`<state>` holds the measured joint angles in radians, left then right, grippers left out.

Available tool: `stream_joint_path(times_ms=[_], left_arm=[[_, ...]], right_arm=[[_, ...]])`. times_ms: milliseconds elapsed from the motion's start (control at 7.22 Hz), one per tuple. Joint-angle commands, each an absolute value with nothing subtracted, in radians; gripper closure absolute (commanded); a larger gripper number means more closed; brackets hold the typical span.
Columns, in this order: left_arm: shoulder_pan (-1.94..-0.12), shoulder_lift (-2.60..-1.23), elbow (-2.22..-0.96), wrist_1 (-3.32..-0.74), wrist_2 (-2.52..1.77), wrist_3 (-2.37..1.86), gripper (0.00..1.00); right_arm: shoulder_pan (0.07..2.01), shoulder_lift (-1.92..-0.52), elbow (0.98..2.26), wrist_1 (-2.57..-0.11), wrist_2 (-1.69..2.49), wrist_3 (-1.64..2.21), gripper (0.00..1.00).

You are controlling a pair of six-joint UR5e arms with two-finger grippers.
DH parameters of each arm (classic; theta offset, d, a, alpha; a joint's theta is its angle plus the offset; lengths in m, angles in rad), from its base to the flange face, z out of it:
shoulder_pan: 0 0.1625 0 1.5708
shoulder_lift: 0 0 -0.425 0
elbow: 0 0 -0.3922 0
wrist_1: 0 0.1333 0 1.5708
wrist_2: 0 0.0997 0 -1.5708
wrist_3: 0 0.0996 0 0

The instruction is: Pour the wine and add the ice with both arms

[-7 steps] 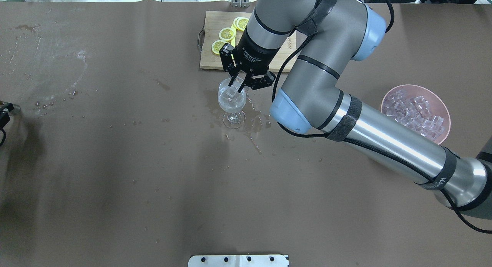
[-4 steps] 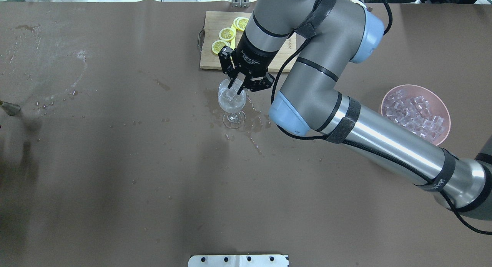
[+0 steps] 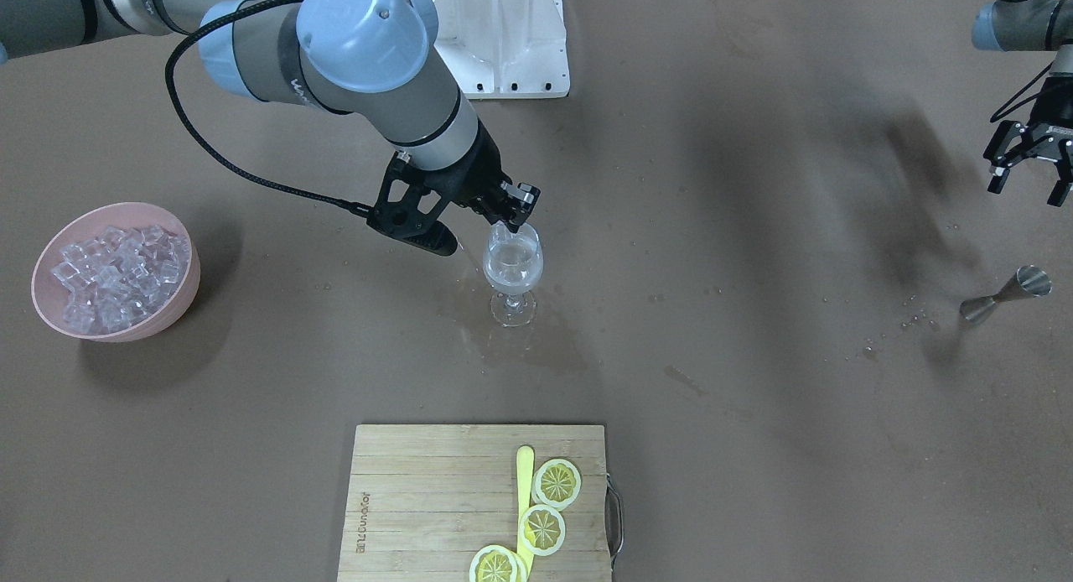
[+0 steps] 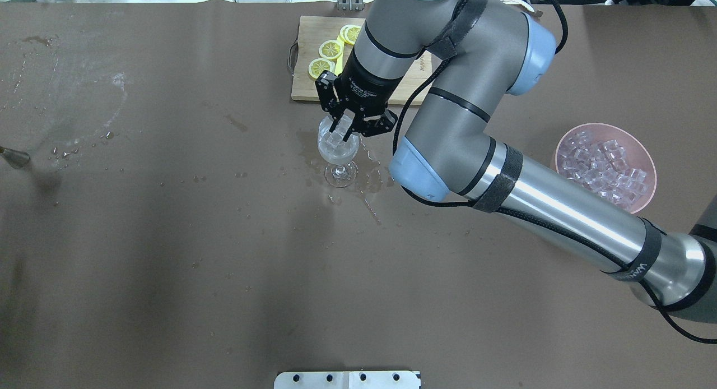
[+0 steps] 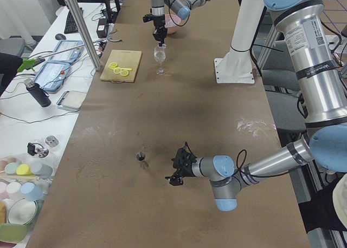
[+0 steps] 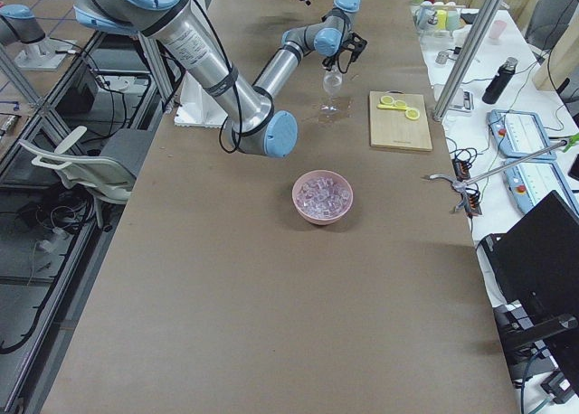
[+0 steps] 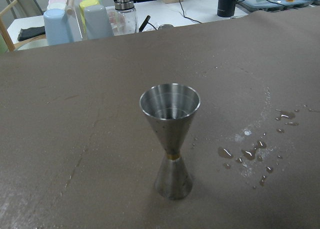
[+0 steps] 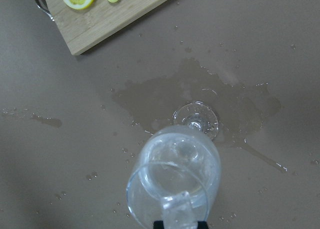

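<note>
You see the right gripper (image 4: 342, 130) pinching one ice cube (image 8: 178, 209) above the wine glass (image 3: 513, 263); the left gripper (image 3: 1024, 193) stands wide open, holding nothing.

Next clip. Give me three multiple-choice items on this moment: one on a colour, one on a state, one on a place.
1. What colour is the bowl that holds the ice?
A. Pink
B. Blue
C. White

2. What is the right gripper doing?
A. Hanging open over the bowl
B. Holding an ice cube above the wine glass
C. Gripping the glass by its stem

3. Where does the jigger stand?
A. In the bowl
B. Touching the wine glass
C. On the bare table, by the left gripper

Answers:
1. A: the front view shows its pink wall.
2. B: the right wrist view shows a cube between the fingertips over the rim.
3. C: the left wrist view shows it upright on the table.
</note>
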<state>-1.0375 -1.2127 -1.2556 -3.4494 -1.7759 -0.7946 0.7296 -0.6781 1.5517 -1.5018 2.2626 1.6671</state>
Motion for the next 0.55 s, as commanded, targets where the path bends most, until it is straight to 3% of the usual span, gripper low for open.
stream_joint_path(times_ms=[0,416], left_arm=[[-1.441,-1.274,-1.325,-3.241,-2.201,-0.793,0.02],[-1.699,-1.305,-1.550,-2.781,-2.466,-0.603,0.02]], right_arm=[[0.729,-0.680,1.552,-1.502,2.263,1.663,0.88],[0.730,-0.683,1.554,-1.500,2.264,1.657,0.84]])
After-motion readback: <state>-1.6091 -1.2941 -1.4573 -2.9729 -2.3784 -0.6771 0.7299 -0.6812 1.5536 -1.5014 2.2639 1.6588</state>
